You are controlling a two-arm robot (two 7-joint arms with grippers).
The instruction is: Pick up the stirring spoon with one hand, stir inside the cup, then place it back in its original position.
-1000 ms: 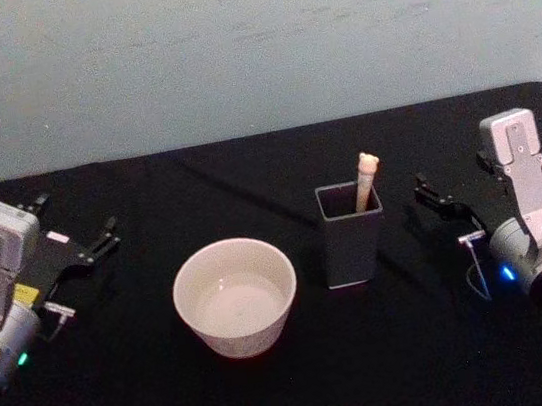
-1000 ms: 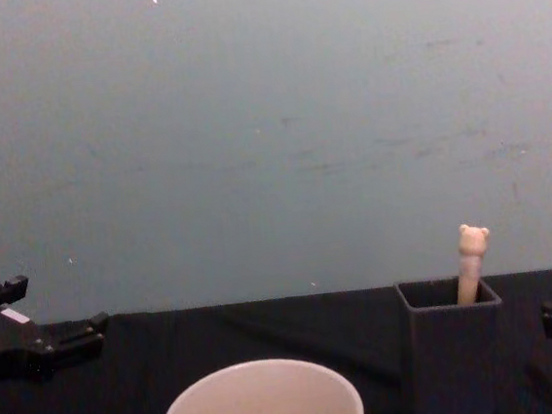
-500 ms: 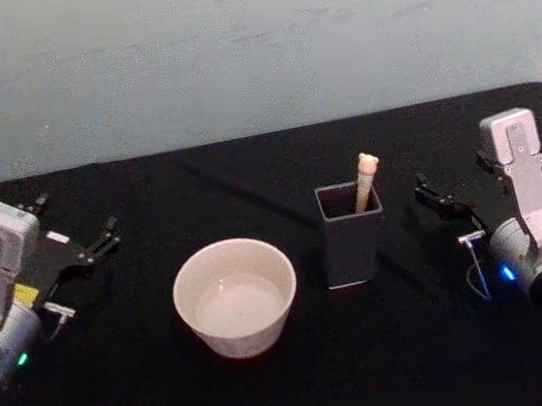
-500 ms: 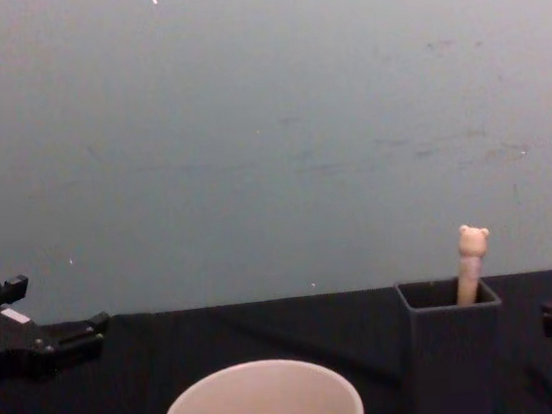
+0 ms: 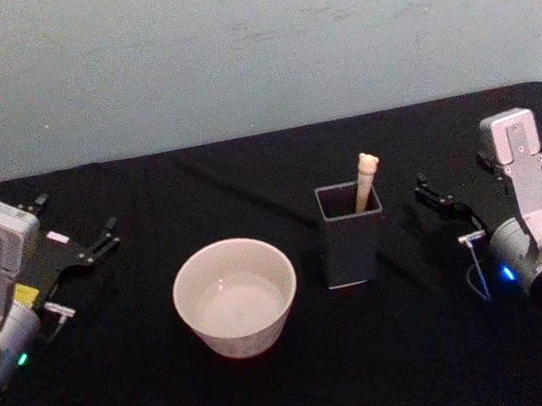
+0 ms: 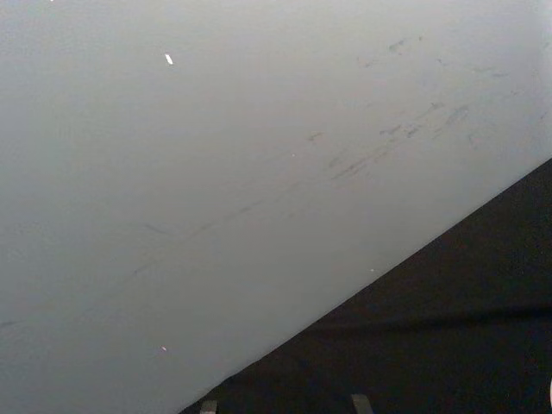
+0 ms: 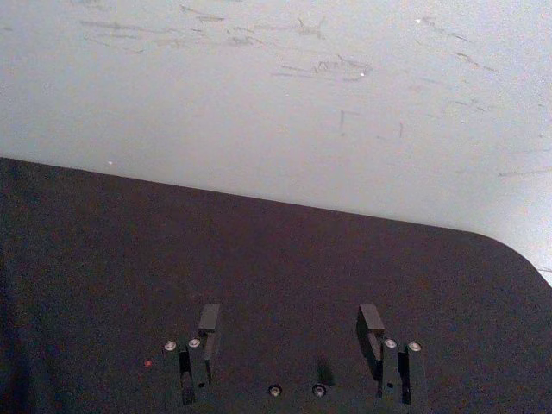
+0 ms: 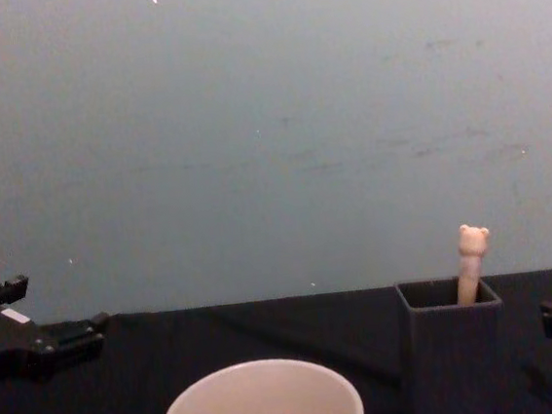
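Two grippers sit apart from everything on the black table [image 5: 306,380], which fills the lower half of the head view. The cup [image 5: 235,296] stands left of centre, empty. Just right of it is the dark square holder [image 5: 351,234], with the stirring spoon [image 5: 366,181] leaning inside, bear head above the rim. The left gripper [image 5: 84,248] rests at the left edge with its fingers spread wide; the right gripper [image 5: 434,195], at the right edge, has its jaws parted and holds nothing.
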